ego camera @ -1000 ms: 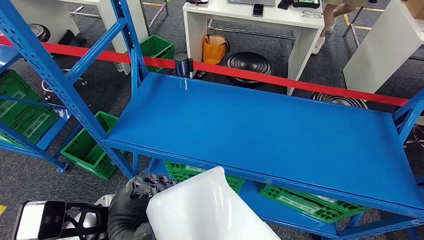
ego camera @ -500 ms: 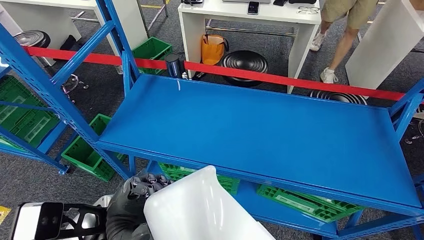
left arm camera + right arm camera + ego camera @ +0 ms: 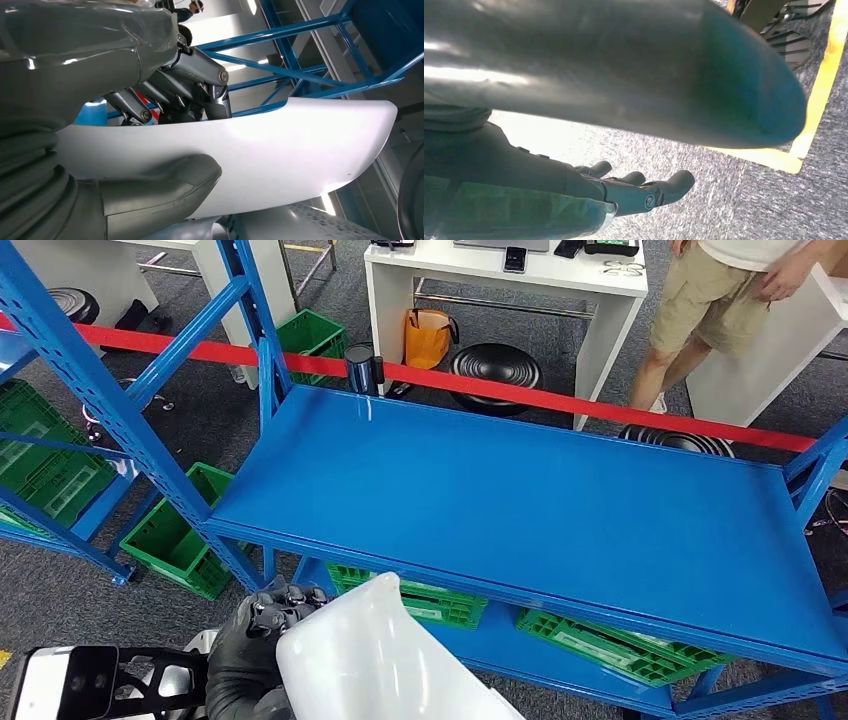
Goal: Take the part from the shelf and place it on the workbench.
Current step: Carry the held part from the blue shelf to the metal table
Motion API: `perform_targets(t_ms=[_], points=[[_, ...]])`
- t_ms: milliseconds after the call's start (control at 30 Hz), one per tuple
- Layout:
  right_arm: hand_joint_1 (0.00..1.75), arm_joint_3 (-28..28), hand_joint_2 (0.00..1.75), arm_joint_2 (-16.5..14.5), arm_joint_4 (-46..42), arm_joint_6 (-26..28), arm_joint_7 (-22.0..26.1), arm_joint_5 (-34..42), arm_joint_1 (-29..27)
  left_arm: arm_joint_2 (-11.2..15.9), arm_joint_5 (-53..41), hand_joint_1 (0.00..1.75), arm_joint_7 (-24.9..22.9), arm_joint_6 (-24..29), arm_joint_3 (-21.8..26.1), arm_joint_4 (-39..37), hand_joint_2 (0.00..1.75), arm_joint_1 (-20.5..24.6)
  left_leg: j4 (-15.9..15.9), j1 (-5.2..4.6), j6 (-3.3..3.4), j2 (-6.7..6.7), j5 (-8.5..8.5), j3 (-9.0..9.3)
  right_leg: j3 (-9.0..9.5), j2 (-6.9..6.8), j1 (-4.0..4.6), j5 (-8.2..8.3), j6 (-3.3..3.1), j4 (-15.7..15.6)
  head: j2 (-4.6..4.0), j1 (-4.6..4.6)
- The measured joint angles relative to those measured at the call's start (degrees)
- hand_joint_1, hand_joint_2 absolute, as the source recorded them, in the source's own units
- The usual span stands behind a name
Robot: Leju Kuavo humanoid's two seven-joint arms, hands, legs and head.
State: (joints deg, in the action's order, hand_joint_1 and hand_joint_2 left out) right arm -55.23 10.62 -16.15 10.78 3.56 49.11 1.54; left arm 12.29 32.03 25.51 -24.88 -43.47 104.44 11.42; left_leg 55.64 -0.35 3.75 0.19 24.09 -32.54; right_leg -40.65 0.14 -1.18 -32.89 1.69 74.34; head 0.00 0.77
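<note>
My left hand [image 3: 255, 645] grips the white, smooth, curved part [image 3: 370, 660] at the bottom of the head view, just short of the front edge of the blue bench top [image 3: 520, 500]. In the left wrist view the part [image 3: 280, 145] lies between the thick grey thumb [image 3: 160, 190] and the darker fingers [image 3: 210, 95], which are closed over its rim. My right hand [image 3: 639, 190] hangs over grey carpet with its fingers apart and nothing in them.
Blue rack uprights [image 3: 100, 390] stand to the left. Green crates [image 3: 175, 540] sit on the floor and under the bench top. A red tape [image 3: 560, 400] runs behind it, with a dark cylinder [image 3: 360, 368] at its back left corner. A person [image 3: 720, 290] stands by a white table [image 3: 500, 280].
The whole view has swayed slightly, so the camera moved. The part sits a little lower and further left in the picture. A person has walked closer at the top right.
</note>
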Motion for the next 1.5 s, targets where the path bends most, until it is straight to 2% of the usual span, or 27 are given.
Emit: perform_targets(t_ms=[33, 67, 100, 167, 233, 300, 367, 433, 467, 500, 533, 600, 667, 800, 867, 933, 967, 1000, 1033, 1100, 1167, 1233, 1300, 1333, 1367, 1433, 1500], points=[[0.00, -0.03, 0.00, 0.08, 0.00, 0.00, -0.02, -0.04, -0.01, 0.00, -0.15, 1.75, 0.17, -0.03, 0.02, -0.01, 1.75, -0.09, 0.12, 0.03, -0.08, -0.03, 0.05, 0.02, 1.37, -0.04, -0.18, 1.36, 0.73, -2.86, 0.00, -0.01], [0.00, -0.06, 0.00, 0.15, 0.00, 0.00, -0.06, -0.10, 0.03, 0.01, -0.26, 1.75, 0.30, -0.07, 0.04, -0.01, 1.75, -0.15, 0.35, 0.05, -0.25, -0.07, 0.16, 0.01, 3.69, -0.10, -0.39, 3.16, 1.42, -7.48, 0.00, -0.01], [0.00, -0.09, 0.00, 0.21, 0.00, 0.00, -0.09, -0.14, 0.10, 0.01, -0.37, 1.75, 0.39, -0.11, 0.07, -0.01, 1.75, -0.20, 0.68, -0.07, -0.54, -0.12, 0.36, -0.06, 5.83, -0.15, -0.46, 4.69, 1.75, -11.77, 0.00, -0.02], [0.00, -0.17, 0.00, 0.26, -0.01, 0.01, -0.16, -0.19, 0.26, 0.02, -0.60, 1.75, 0.55, -0.19, 0.12, 0.01, 1.75, -0.26, 1.30, -0.31, -1.20, -0.17, 0.72, -0.31, 8.25, -0.20, -0.45, 6.36, 1.23, -16.60, 0.00, 0.02], [0.00, -0.25, 0.00, 0.22, -0.02, 0.01, -0.21, -0.21, 0.29, 0.04, -0.74, 1.75, 0.69, -0.22, 0.16, 0.02, 1.75, -0.35, 1.52, -0.30, -1.68, -0.18, 0.78, -0.52, 8.28, -0.16, -0.35, 6.63, 0.16, -16.85, 0.00, 0.05], [0.00, -0.28, 0.00, 0.14, -0.02, 0.01, -0.24, -0.23, 0.28, 0.07, -0.78, 1.75, 0.76, -0.23, 0.23, 0.02, 1.75, -0.41, 2.52, -0.03, -2.28, -0.21, 1.52, -0.94, 8.30, -0.16, -0.55, 6.82, -0.47, -16.96, 0.00, 0.09], [0.00, -0.29, 0.00, 0.10, -0.02, 0.01, -0.24, -0.22, 0.31, 0.10, -0.82, 1.75, 0.81, -0.23, 0.32, 0.02, 1.75, -0.46, 7.35, 0.30, -3.03, -0.24, 4.54, -3.08, 8.31, -0.17, -0.72, 6.93, -0.97, -17.02, 0.00, 0.19], [0.00, -0.29, 0.00, 0.11, -0.02, 0.01, -0.24, -0.19, 0.28, 0.12, -0.86, 1.75, 0.85, -0.23, 0.35, 0.02, 1.75, -0.60, 15.35, 0.61, -3.56, -0.23, 8.25, -6.82, 8.20, -0.18, -0.62, 6.94, -1.16, -17.00, 0.00, 0.23], [0.00, -0.29, 0.00, 0.11, -0.02, 0.01, -0.24, -0.16, 0.26, 0.13, -0.87, 1.75, 0.85, -0.23, 0.35, 0.02, 1.75, -0.68, 18.12, 0.72, -3.66, -0.23, 9.02, -8.16, 8.18, -0.18, -0.56, 6.94, -1.16, -16.99, 0.00, 0.23], [0.00, -0.29, 0.00, 0.11, -0.02, -0.01, -0.24, -0.13, 0.25, 0.13, -0.88, 1.75, 0.85, -0.23, 0.36, 0.02, 1.75, -0.75, 18.76, 0.80, -3.66, -0.23, 8.66, -8.47, 8.20, -0.16, -0.53, 6.94, -1.15, -16.99, 0.00, 0.23], [0.00, -0.29, 0.00, 0.11, -0.02, -0.01, -0.24, -0.09, 0.26, 0.14, -0.87, 1.75, 0.79, -0.22, 0.37, 0.02, 1.75, -0.79, 16.98, 0.85, -3.52, -0.23, 7.25, -7.58, 8.27, -0.12, -0.49, 6.93, -1.14, -16.99, 0.00, 0.23], [0.00, -0.29, 0.00, 0.05, -0.05, -0.02, -0.23, 0.07, 0.29, 0.15, -0.78, 1.75, 0.47, -0.20, 0.45, 0.02, 1.75, -0.79, 8.89, 0.79, -2.83, -0.26, 3.40, -3.49, 8.48, -0.03, -0.41, 6.91, -1.11, -17.00, 0.00, 0.23], [0.00, -0.29, 0.00, -0.02, -0.12, -0.02, -0.21, 0.32, 0.34, 0.16, -0.56, 1.75, -0.04, -0.21, 0.52, 0.02, 1.75, -0.78, 3.05, 0.49, -2.12, -0.24, 1.61, -0.63, 8.43, -0.01, -0.11, 6.90, -0.88, -16.98, 0.00, 0.21], [0.00, -0.29, 0.00, -0.02, -0.15, -0.01, -0.20, 0.62, 0.48, 0.19, -0.39, 1.75, -0.29, -0.50, 0.57, 0.06, 1.75, -0.75, 1.10, 0.31, -1.11, -0.20, 0.99, -0.06, 7.99, -0.12, -0.11, 6.82, 0.17, -16.79, 0.00, 0.17], [0.00, -0.29, 0.00, 0.04, -0.15, 0.00, -0.20, 0.73, 0.59, 0.09, -0.39, 1.75, -0.33, -0.70, 0.57, 0.10, 1.75, -0.65, 0.24, 0.50, -0.55, -0.07, 0.37, 0.26, 5.99, -0.13, -0.14, 4.83, -0.02, -12.82, 0.00, 0.09], [0.00, -0.29, 0.00, 0.12, -0.15, 0.00, -0.20, 0.82, 0.56, 0.02, -0.38, 1.75, -0.44, -0.87, 0.50, 0.09, 1.75, -0.58, 0.18, 0.32, -0.36, -0.02, 0.25, 0.10, 2.14, -0.12, -0.18, 1.61, -0.41, -4.86, 0.00, 0.03], [0.00, -0.29, 0.00, 0.14, -0.15, 0.00, -0.20, 0.84, 0.50, 0.01, -0.37, 1.75, -0.49, -0.91, 0.46, 0.08, 1.75, -0.59, 0.21, 0.26, -0.35, -0.03, 0.24, 0.02, 0.56, -0.12, -0.20, 0.62, -0.33, -1.66, 0.00, 0.03], [0.00, -0.29, 0.00, 0.15, -0.15, 0.00, -0.20, 0.84, 0.46, 0.01, -0.33, 1.75, -0.53, -0.94, 0.41, 0.08, 1.75, -0.58, 0.26, 0.22, -0.36, -0.05, 0.24, -0.02, -0.09, -0.13, -0.22, 0.42, 0.00, -0.34, 0.00, 0.03], [0.00, -0.29, 0.00, 0.17, -0.15, 0.00, -0.19, 0.84, 0.45, -0.01, -0.26, 1.75, -0.54, -0.99, 0.38, 0.08, 1.75, -0.58, 0.34, 0.21, -0.39, -0.06, 0.27, -0.03, 0.57, -0.14, -0.25, 1.23, 0.54, -1.71, 0.00, 0.02], [0.00, -0.29, 0.00, 0.29, -0.15, -0.01, -0.14, 0.82, 0.53, -0.18, -0.14, 1.75, -0.43, -1.21, 0.37, 0.08, 1.75, -0.59, 0.68, 0.18, -0.63, -0.11, 0.43, -0.04, 4.53, -0.20, -0.34, 4.22, 1.53, -9.72, 0.00, 0.01], [0.00, -0.30, 0.00, 0.45, -0.15, -0.02, -0.11, 0.79, 0.61, -0.46, -0.22, 1.75, -0.22, -1.55, 0.40, 0.08, 1.75, -0.60, 1.20, -0.10, -1.15, -0.18, 0.76, -0.22, 7.71, -0.23, -0.25, 6.27, 1.26, -15.96, 0.00, 0.02], [0.00, -0.32, 0.00, 0.54, -0.15, -0.02, -0.11, 0.77, 0.63, -0.66, -0.51, 1.75, -0.03, -1.84, 0.45, 0.08, 1.75, -0.64, 1.43, -0.24, -1.69, -0.21, 0.87, -0.38, 8.24, -0.21, 0.05, 6.68, 0.25, -16.97, 0.00, 0.05], [0.00, -0.33, 0.00, 0.51, -0.15, -0.02, -0.11, 0.78, 0.61, -0.72, -0.72, 1.75, 0.08, -2.03, 0.54, 0.08, 1.75, -0.68, 1.84, -0.02, -2.22, -0.21, 1.17, -0.59, 8.22, -0.18, -0.18, 6.91, -0.52, -17.07, 0.00, 0.07], [0.00, -0.33, 0.00, 0.51, -0.15, -0.02, -0.11, 0.78, 0.61, -0.72, -0.75, 1.75, 0.12, -2.11, 0.60, 0.08, 1.75, -0.71, 3.02, 0.11, -2.58, -0.22, 2.05, -1.08, 8.27, -0.17, -0.35, 7.00, -0.87, -17.15, 0.00, 0.13], [0.00, -0.33, 0.00, 0.50, -0.15, -0.02, -0.11, 0.79, 0.61, -0.71, -0.78, 1.75, 0.14, -2.19, 0.65, 0.08, 1.75, -0.77, 5.34, 0.27, -2.96, -0.23, 3.53, -2.09, 8.31, -0.16, -0.52, 7.07, -1.14, -17.21, 0.00, 0.19], [0.00, -0.33, 0.00, 0.53, -0.15, -0.01, -0.07, 0.86, 0.55, -0.70, -0.73, 1.75, 0.00, -2.35, 0.74, 0.04, 1.75, -1.05, 12.94, 0.61, -3.63, -0.24, 7.42, -5.58, 8.26, -0.15, -0.40, 7.06, -1.40, -17.20, 0.00, 0.29], [0.00, -0.33, 0.00, 0.51, -0.15, 0.00, 0.02, 0.97, 0.44, -0.71, -0.35, 1.75, -0.58, -2.59, 0.86, -0.06, 1.75, -1.50, 18.35, 0.84, -3.87, -0.23, 9.08, -8.16, 8.21, -0.16, -0.24, 7.13, -1.44, -17.15, 0.00, 0.29]])
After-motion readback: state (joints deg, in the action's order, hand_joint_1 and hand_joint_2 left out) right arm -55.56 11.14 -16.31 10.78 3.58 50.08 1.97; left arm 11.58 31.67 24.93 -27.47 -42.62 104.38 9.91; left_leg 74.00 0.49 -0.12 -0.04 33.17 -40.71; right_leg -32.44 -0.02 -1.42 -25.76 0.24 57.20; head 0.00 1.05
